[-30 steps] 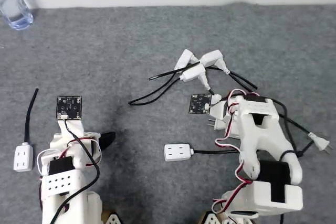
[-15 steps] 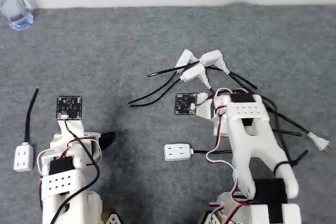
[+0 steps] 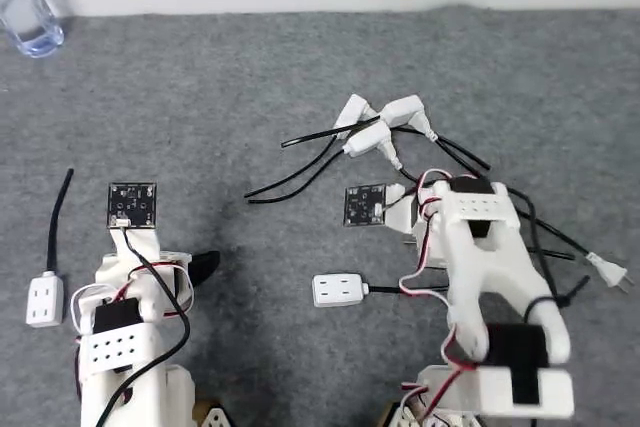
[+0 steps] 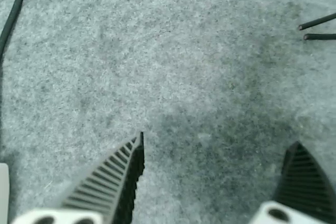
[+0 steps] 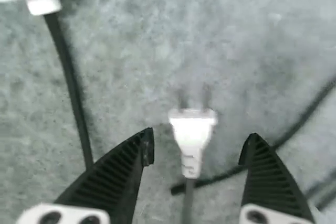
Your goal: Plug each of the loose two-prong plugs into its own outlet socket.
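Swung slightly back rightward, the right arm (image 3: 485, 247) held the right jaws apart astride a white plug (image 5: 191, 128) lying flat on the counter (image 5: 252, 35), evidently lined up to grasp it, while the left jaws hung apart, idle.

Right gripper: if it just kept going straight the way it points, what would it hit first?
Probably the white two-prong plug, lying on the carpet between the open fingers of the right gripper; depth is hard to judge.
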